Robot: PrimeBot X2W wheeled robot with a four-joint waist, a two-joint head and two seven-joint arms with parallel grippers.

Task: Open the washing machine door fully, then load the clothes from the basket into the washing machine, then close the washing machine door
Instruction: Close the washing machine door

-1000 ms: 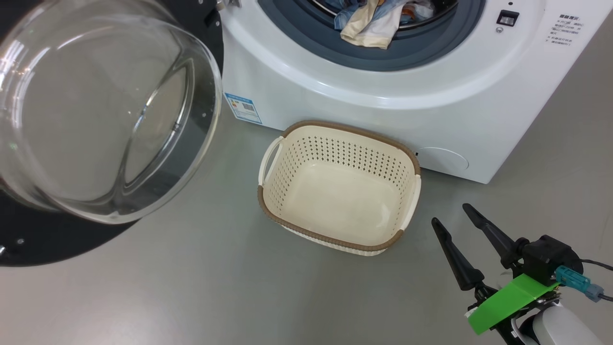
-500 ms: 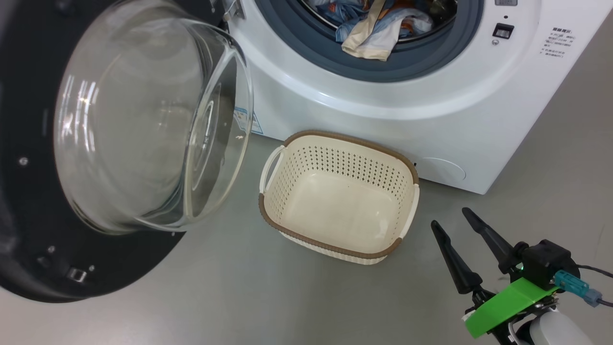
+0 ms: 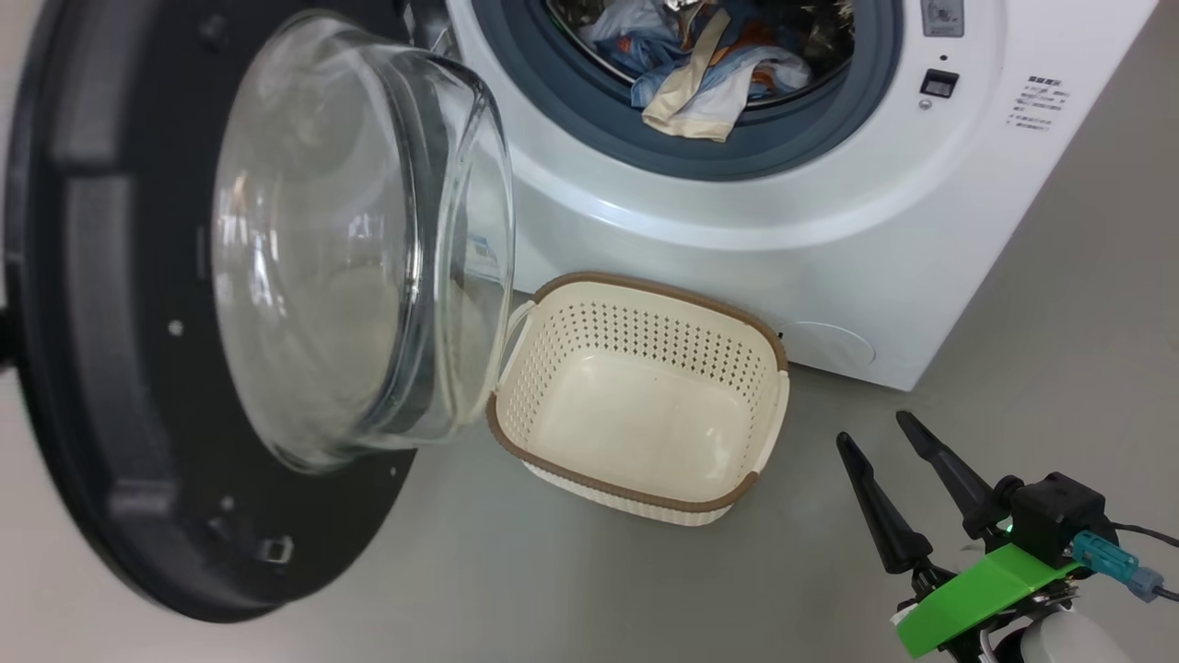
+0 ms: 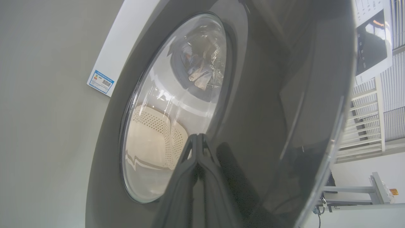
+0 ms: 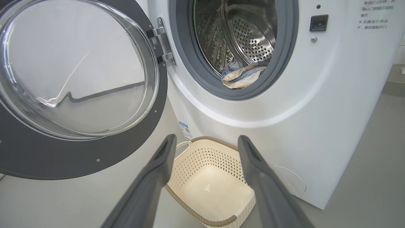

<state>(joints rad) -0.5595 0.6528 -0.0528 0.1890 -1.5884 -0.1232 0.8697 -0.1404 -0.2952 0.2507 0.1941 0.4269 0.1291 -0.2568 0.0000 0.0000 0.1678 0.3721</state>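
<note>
Our left gripper (image 4: 197, 139), fingers (image 4: 189, 177) pressed together, sits close to the outer face of the washing machine door (image 3: 92, 276), which stands swung out, while our right gripper (image 3: 873, 431) hangs spread near the basket (image 3: 645, 322) on the floor (image 3: 553, 589) before the washing machine (image 3: 700, 276), clothes (image 3: 686, 87) in its drum (image 5: 250, 41).

1 washing machine (image 3: 829, 249), 1 door (image 3: 92, 368), 1 basket (image 3: 645, 327).

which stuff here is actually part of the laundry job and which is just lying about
Job:
door, ajar
washer
basket, empty
clothes in the drum

Lying about:
blue sticker on the washer
white frame in the background
</note>
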